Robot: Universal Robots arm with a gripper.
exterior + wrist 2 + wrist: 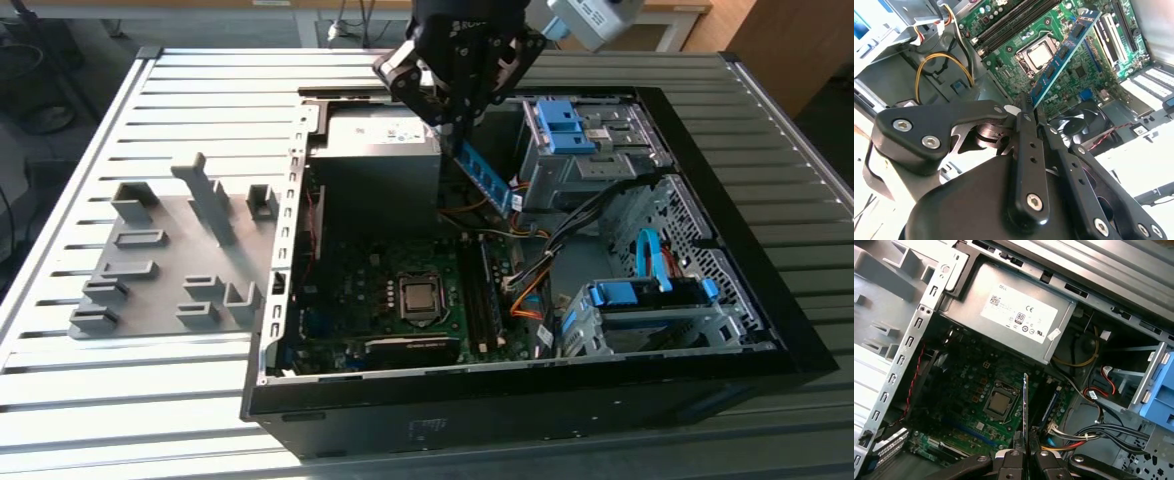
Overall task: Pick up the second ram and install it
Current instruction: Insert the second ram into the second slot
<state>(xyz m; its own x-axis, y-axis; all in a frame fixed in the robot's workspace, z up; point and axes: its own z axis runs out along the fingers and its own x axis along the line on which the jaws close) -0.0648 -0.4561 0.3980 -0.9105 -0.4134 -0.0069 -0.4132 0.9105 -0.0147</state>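
From where I stand, the risk is a skewed insertion: the long, thin blue-green RAM stick (483,180) hangs tilted above the open black computer case (747,290), and if it meets the motherboard's slot off-angle or off-line it could jam, bend, or knock the orange and yellow cables (523,300) lying at about three o'clock from the slots. A thin edge grip might also let the stick pivot. The black claw (1025,452) is clenched almost fully, its two fingers pinching one end of the stick, seen edge-on in the first wrist view. The stick points down over the green motherboard (1019,30), near the square silver processor (1040,56). The grey slotted holder block (167,260) sits on the ribbed metal desk (80,400) at nine o'clock from the case.
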